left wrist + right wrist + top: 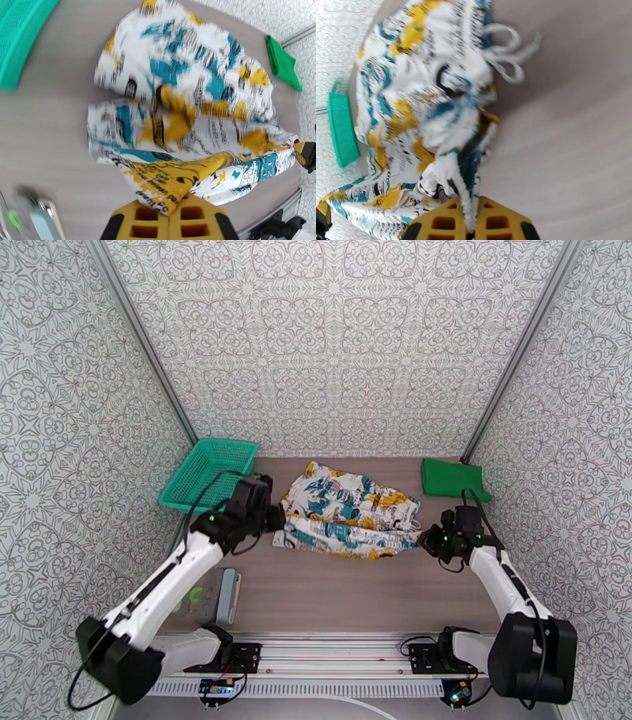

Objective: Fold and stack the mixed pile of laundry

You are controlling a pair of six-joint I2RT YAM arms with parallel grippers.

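1. Near: my left fingers (147,220), pinching the near-left edge of the white printed garment (347,512); my right fingers (446,223), pinching its right end.
2. Mid-tabletop (355,595): that garment, crumpled, slung between both grips.
3. Far: green shirt (452,478), compact, right corner; mesh basket (209,473), left corner.

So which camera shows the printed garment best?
The top view: the whole garment shows, sharp, from edge to edge. The left wrist view has most of it, slightly blurred; the right wrist view a bunched, blurred end.
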